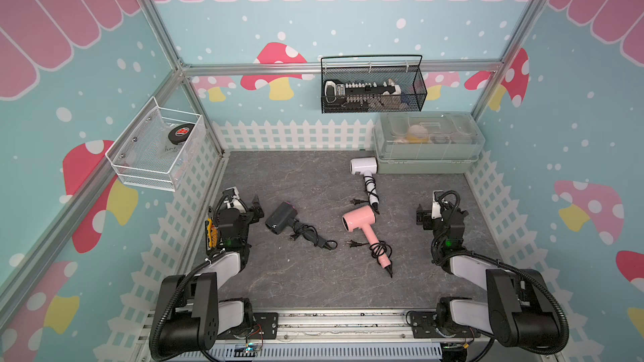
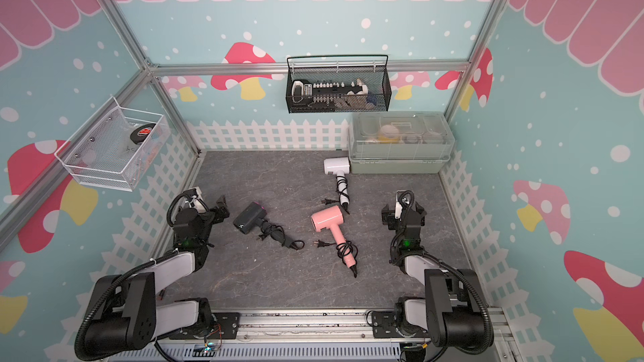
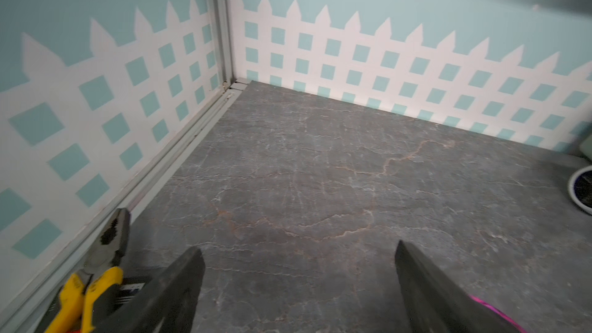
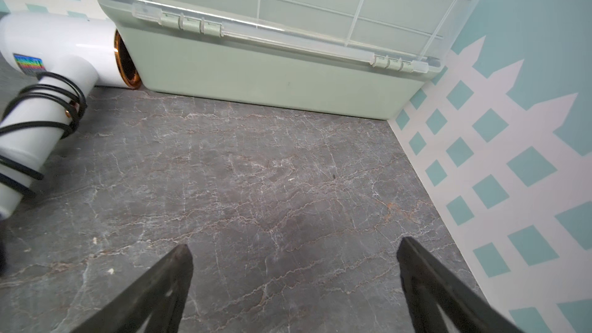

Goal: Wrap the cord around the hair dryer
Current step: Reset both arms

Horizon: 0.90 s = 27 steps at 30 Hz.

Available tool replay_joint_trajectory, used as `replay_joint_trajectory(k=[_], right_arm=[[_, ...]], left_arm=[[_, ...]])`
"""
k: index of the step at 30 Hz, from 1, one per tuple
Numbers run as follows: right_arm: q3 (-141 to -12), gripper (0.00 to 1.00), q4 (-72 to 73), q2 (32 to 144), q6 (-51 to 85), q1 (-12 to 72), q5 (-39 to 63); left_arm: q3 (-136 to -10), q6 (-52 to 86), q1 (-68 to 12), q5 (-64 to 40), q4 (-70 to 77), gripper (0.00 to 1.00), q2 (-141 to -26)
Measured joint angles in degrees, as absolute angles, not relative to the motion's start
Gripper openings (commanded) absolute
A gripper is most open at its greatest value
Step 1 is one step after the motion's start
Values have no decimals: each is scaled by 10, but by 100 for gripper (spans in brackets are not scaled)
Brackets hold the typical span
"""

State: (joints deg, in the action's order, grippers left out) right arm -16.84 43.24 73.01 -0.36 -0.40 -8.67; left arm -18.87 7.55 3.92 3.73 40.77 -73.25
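Cord (image 1: 306,233) looks wound on the white dryer (image 1: 277,221), so we hold left end effector (image 3: 299,246) and right end effector (image 4: 294,245) apart, empty.

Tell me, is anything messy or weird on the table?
Yes. Yellow-handled pliers lie by the wall next to the left claw, a strange tool among hair dryers. And the dark gray dryer's cord looks loosely bunched along its handle, messier than on the white dryer or the pink dryer.
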Motion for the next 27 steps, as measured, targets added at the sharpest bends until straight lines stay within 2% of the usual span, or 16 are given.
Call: replay_joint_trajectory(k=[5, 10, 17, 27], right_arm=[[-161, 99, 485, 754, 8, -4, -58], [-134, 99, 588, 859, 10, -4, -29], [-154, 99, 582, 866, 10, -4, -19], [-175, 99, 560, 866, 15, -3, -42]], left_arm=[[-186, 72, 25, 34, 458, 92, -792], [-185, 70, 23, 36, 497, 92, -842], [-185, 57, -6, 58, 532, 93, -871], [-186, 56, -8, 86, 545, 95, -871]])
